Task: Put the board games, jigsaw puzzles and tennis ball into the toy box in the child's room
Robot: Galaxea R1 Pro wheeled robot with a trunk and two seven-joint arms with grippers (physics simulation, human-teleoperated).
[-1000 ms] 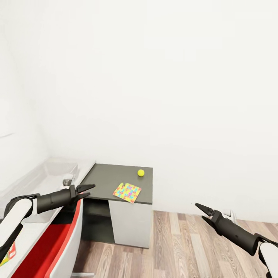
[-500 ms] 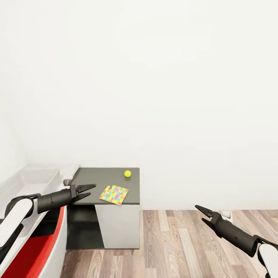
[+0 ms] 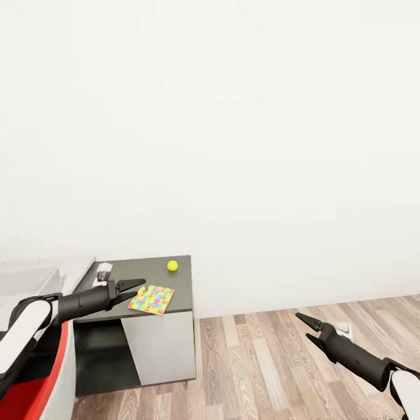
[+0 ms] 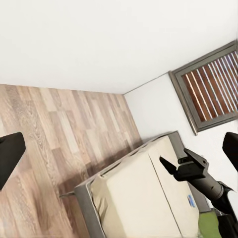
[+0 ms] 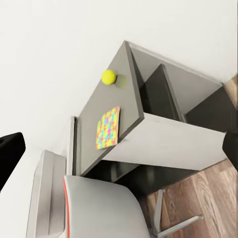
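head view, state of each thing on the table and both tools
tennis ball: loose on the table, near the back edge
jigsaw puzzle: lying flat at the front edge
left tool: open, holding nothing
right tool: open, holding nothing, over the floor

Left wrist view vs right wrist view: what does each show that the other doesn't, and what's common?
Left wrist view alone: a bed with a cream cover, a slatted window, and the right gripper reaching in over the bed. Right wrist view alone: the dark grey table, the tennis ball and jigsaw puzzle on it, apart, and a red-edged chair. Both: white wall and wood floor.
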